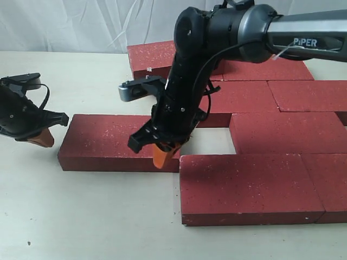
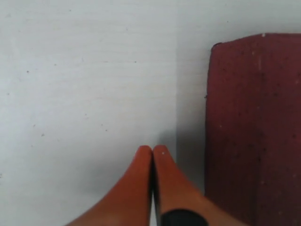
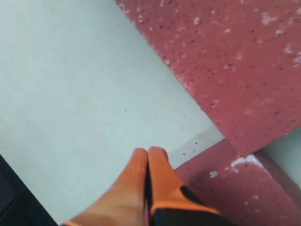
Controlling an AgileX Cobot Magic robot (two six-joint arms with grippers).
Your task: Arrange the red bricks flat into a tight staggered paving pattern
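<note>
Several red bricks lie flat and butted in staggered rows beyond and beside the right gripper; one loose brick sits apart from them, flat on the table, between the two grippers.

Right gripper: orange fingers pressed together, nothing held; its tips are at the loose brick's end nearest the laid rows, close to the front edge; contact cannot be confirmed. A strip of bare table separates that end from the next brick in its row.

Left gripper: fingers likewise closed and empty; the loose brick's far end stands just beside its tips, not touching.

Assessment of handling: the brick looks dense, rigid and heavy for these fingers, and too broad to be spanned by the jaws; the rough matte face should drag on the table rather than slide freely. Lifting is not advised. Best purchase is a push with closed fingertips, low on the end face next to the left gripper and near its middle; an off-centre push would likely swing the brick out of line. Corners may chip if driven hard against a neighbour, so the joint should be closed slowly.
</note>
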